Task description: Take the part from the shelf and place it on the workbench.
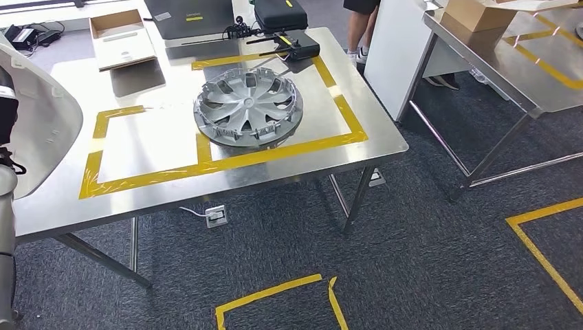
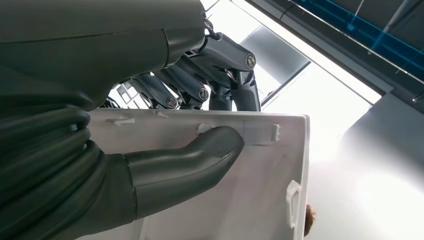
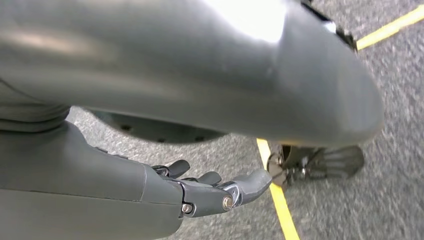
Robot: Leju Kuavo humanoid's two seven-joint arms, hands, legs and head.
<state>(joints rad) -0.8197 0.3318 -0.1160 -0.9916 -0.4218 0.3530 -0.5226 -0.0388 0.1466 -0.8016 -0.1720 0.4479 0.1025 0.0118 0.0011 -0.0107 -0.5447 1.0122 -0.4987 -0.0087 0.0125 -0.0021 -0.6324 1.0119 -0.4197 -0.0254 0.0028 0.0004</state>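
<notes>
Carrying stage, by the look of it: white moulded plastic panel part (image 1: 38,117) up at far left of the steel workbench (image 1: 137,199), overlapping its left edge in head view, not yet set down. Left hand (image 2: 200,120) clamped on that panel in left wrist view, thumb (image 2: 200,155) pressed flat on one face, dark fingers (image 2: 220,75) hooked over the top rim. Pick from shelf judged done; release on the workbench left. Whether the panel touches the benchtop cannot be told.

Right of the panel: yellow tape rectangle (image 1: 103,148) on the workbench, nothing inside it. Likely drop zone, just a guess. Further right, second yellow tape rectangle (image 1: 344,110) with silver multi-spoke plastic wheel cover (image 1: 248,105) lying flat, straddling the shared tape line.

Behind the tape rectangles, far side of the workbench: open brown cardboard box (image 1: 122,38), a flat pale sheet inside it. Right of that, dark grey closed case (image 1: 192,17), then black devices with cables (image 1: 285,31).

Beyond the workbench's right end: person's legs (image 1: 361,31), second steel table (image 1: 522,69) with another cardboard box (image 1: 478,14), contents hidden.

Right hand (image 3: 210,192) hanging low over grey carpet, fingers loosely curled, holding nothing.
</notes>
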